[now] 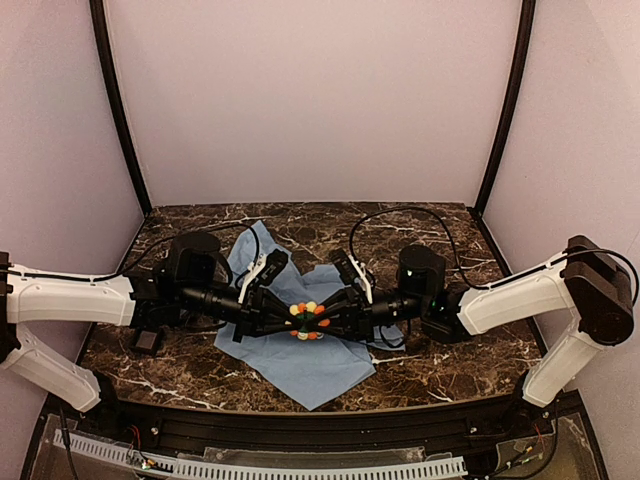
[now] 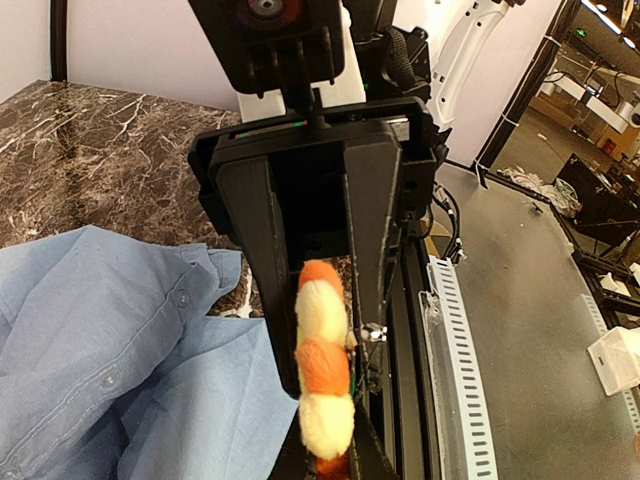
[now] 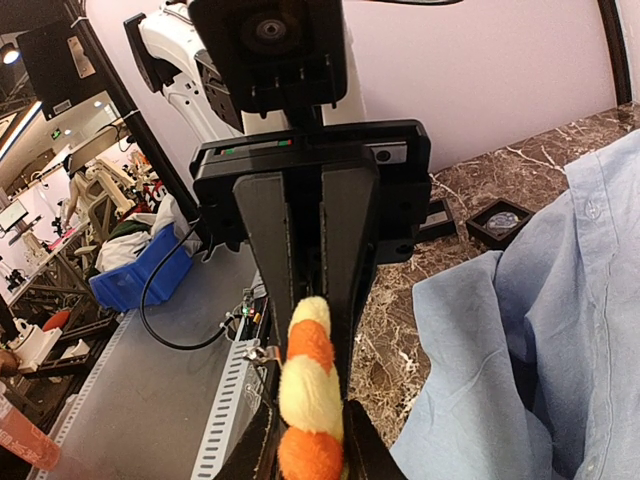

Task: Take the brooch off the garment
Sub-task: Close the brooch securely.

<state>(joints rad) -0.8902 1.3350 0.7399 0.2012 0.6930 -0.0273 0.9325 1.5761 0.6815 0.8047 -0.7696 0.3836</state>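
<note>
The small flower-shaped brooch (image 1: 308, 320) of orange, yellow and red rounded petals is shown at the centre of the overhead view. It is held between two opposed grippers over the large light blue thin-fabric garment (image 1: 300, 365), which is spread from 11 o'clock to 6 o'clock of it on the dark veined marble table (image 1: 440, 360). The right gripper (image 1: 328, 318), entering from 3 o'clock, is seen clamped on the brooch, its fingers flanking the petals edge-on in the right wrist view. The left gripper (image 1: 289, 318), at 9 o'clock, is also clamped on the brooch. The petals are pinched there, but whether the pin passes through the cloth is hidden. The risk is judged to lie in opposed pulling. If the clasp is unopened, the thin fabric could be torn or dragged upward. If the soft petals are squeezed unevenly, the brooch could be lost from the grip and dropped among the folds.
</note>
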